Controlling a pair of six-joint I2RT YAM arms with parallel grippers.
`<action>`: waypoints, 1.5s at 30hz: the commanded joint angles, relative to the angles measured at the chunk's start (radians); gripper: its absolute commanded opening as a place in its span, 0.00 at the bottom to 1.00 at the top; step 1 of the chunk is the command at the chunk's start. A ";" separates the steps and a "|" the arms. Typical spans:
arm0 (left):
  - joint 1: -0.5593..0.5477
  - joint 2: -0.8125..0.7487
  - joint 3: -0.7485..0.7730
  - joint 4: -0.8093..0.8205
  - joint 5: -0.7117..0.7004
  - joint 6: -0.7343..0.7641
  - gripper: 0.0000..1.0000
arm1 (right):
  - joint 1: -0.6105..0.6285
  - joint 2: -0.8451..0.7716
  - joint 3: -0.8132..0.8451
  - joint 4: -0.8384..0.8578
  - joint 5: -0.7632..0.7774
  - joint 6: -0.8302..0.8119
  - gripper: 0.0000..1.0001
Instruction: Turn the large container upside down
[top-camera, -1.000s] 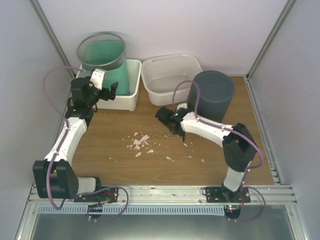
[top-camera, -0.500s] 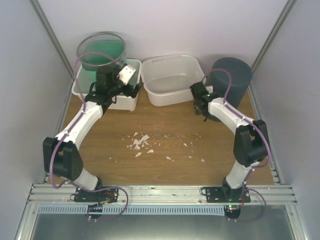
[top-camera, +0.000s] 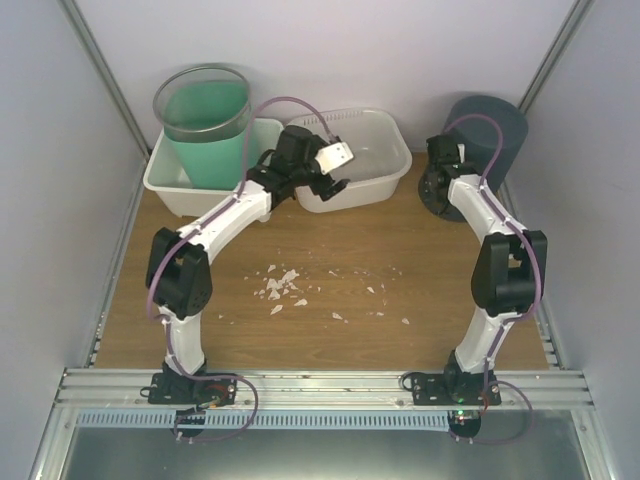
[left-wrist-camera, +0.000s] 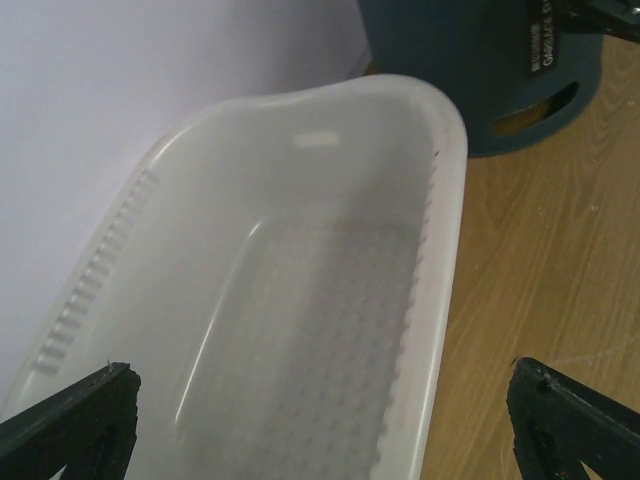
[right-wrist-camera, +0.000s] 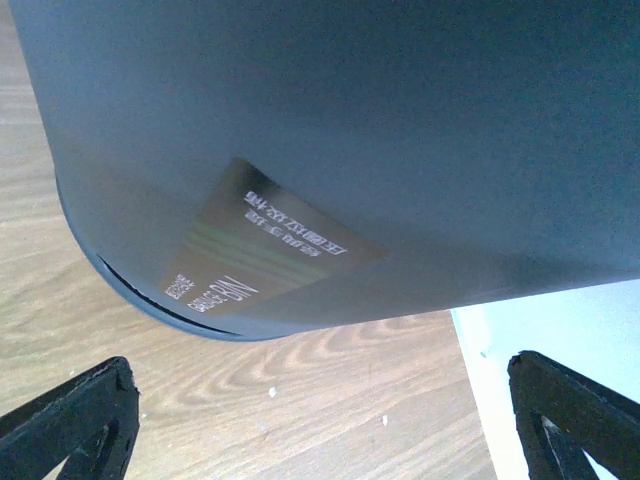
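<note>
A dark blue-grey bin stands bottom-up in the back right corner; it also shows in the left wrist view and fills the top of the right wrist view. A white tub sits mouth-up at the back middle, its rim close in the left wrist view. My left gripper hangs open over the tub's near left part, holding nothing. My right gripper is open and empty, just left of the bin's base.
A green bucket stands in a second white tub at the back left. White crumbs lie scattered mid-table. Walls close in at the back and both sides.
My left arm has swung right, from the green bucket to the right white tub. The dark bin and my right gripper have moved together into the back right corner.
</note>
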 joint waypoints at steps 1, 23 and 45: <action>-0.069 0.106 0.144 -0.029 -0.100 0.074 0.99 | -0.066 0.050 0.055 0.028 -0.020 -0.051 1.00; -0.230 0.492 0.460 -0.252 -0.595 0.302 0.89 | -0.088 -0.288 -0.072 0.106 -0.155 -0.134 1.00; -0.255 0.514 0.446 -0.198 -0.696 0.387 0.38 | -0.087 -0.430 -0.164 0.119 -0.246 -0.122 0.97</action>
